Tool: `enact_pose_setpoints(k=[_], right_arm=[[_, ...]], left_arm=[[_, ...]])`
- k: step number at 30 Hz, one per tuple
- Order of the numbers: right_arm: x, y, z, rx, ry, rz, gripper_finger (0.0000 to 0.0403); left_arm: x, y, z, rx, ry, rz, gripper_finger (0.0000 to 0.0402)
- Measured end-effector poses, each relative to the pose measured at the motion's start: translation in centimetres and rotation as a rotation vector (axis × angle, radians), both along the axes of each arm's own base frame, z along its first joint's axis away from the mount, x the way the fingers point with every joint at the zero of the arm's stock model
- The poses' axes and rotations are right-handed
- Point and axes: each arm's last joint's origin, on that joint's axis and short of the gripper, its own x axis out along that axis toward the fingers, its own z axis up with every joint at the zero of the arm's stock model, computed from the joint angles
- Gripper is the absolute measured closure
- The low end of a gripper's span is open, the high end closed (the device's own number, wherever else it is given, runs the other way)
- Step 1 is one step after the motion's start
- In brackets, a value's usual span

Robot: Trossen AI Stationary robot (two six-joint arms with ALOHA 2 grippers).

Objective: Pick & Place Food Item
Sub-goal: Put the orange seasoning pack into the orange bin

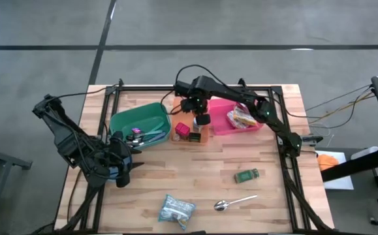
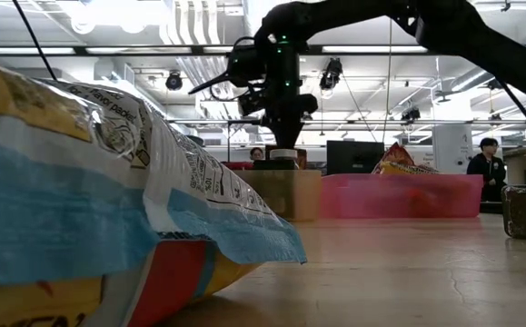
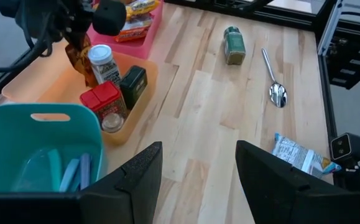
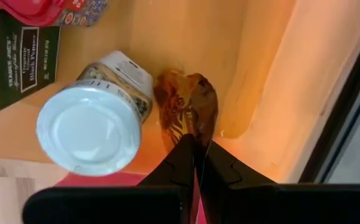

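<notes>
Right gripper (image 4: pixel 195 163), fingers clamped on a brown snack packet (image 4: pixel 186 115), lowers it into the orange tray (image 4: pixel 273 93) near the tabletop's far edge beside a white-lidded jar (image 4: pixel 92 127); you should release only once it clears the jar, while the left gripper (image 3: pixel 198 180) waits half-open.

The wooden butcher-block table (image 1: pixel 195 166) stands on a grey concrete floor (image 1: pixel 45 26) crossed by dark seam lines. Beyond it, the room shows a high ceiling with white ducts (image 2: pixel 190 23), long strip lights (image 2: pixel 44 52) and hanging cables. A dark monitor (image 2: pixel 353 156) sits behind, and 2 people (image 2: pixel 487 163) stand at the right edge.
</notes>
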Motion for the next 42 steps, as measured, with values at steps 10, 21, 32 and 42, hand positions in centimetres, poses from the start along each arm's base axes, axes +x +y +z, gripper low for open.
enact_pose_setpoints(k=[10, 21, 32, 42], right_arm=[[0.20, -0.07, -0.62, 0.017, 0.006, 0.004, 0.0395], [-0.02, 0.04, -0.64, 0.031, 0.022, -0.072, 0.0395], [-0.04, 0.07, -0.64, 0.039, 0.016, -0.144, 0.0394], [-0.13, 0.10, -0.64, 0.043, 0.022, -0.176, 0.0393]], left_arm=[[0.00, 0.00, -0.03, 0.000, 0.000, 0.000, 0.0196], [0.00, 0.00, -0.03, 0.000, 0.000, 0.000, 0.0196], [0.00, 0.00, -0.04, 0.000, 0.001, 0.000, 0.0196], [-0.01, 0.00, -0.72, 0.018, 0.019, 0.000, 0.0196]])
